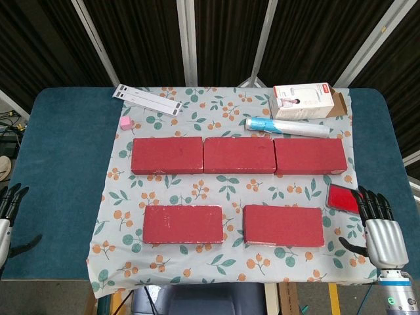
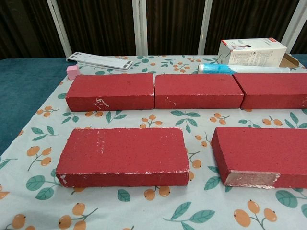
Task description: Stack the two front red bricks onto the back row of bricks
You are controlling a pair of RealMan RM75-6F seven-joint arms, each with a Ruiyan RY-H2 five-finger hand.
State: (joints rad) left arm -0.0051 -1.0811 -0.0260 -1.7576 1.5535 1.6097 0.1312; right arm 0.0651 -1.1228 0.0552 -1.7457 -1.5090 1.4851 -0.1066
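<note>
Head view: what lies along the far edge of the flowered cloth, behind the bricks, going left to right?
White strip → small pink block → blue-and-white tube → white box.

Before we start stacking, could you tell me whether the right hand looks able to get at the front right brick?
Probably yes: the right hand is open just right of the front right brick, with a flat red object partly between them.
</note>
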